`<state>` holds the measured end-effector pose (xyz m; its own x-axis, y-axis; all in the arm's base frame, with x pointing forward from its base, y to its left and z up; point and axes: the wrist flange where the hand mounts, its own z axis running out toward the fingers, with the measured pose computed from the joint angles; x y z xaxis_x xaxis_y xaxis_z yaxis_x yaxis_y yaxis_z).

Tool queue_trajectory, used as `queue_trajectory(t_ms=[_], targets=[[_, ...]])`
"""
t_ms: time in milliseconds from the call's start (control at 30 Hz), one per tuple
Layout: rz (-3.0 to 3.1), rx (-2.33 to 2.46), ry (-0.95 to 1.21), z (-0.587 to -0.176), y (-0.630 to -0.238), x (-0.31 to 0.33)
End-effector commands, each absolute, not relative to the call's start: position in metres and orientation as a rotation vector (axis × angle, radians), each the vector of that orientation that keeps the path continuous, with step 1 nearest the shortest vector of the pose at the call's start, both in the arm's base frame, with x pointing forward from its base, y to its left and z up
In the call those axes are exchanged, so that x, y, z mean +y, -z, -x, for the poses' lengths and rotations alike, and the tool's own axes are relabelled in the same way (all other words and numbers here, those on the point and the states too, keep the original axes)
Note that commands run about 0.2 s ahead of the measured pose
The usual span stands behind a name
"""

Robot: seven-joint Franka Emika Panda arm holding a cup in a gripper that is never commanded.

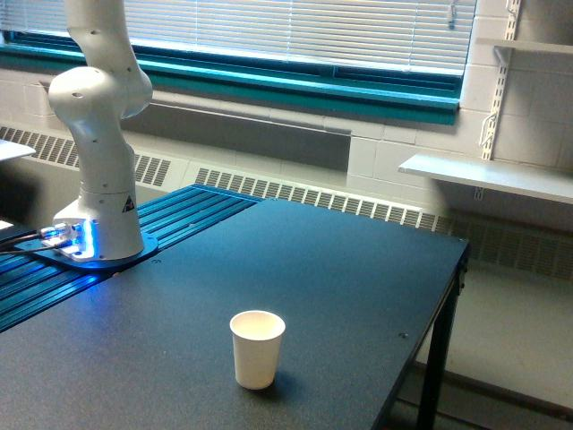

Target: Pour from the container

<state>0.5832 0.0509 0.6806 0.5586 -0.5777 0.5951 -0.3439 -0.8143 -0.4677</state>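
A white paper cup (257, 348) stands upright on the dark table (340, 269) near its front edge. The container is out of view. The gripper is also out of view: only the white arm's base and lower links (100, 134) show at the exterior view's left, rising past the top edge of the frame.
The arm's base (97, 235) sits on a blue ribbed plate (179, 219) with lit blue lights and cables at the left. The table's right edge (452, 287) drops to the floor. A white shelf (488, 175) and a radiator line the back wall.
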Motion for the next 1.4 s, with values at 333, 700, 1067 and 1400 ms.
queue_trajectory(t_ms=[333,700,1067,1400], targets=[[2.480,0.845,1.140,-0.583,-0.676,0.024],[2.489,0.919,1.131,-0.577,-0.644,0.036],[2.528,0.978,1.119,-0.559,-0.615,0.001],[2.543,1.077,1.083,-0.536,-0.600,-0.060]])
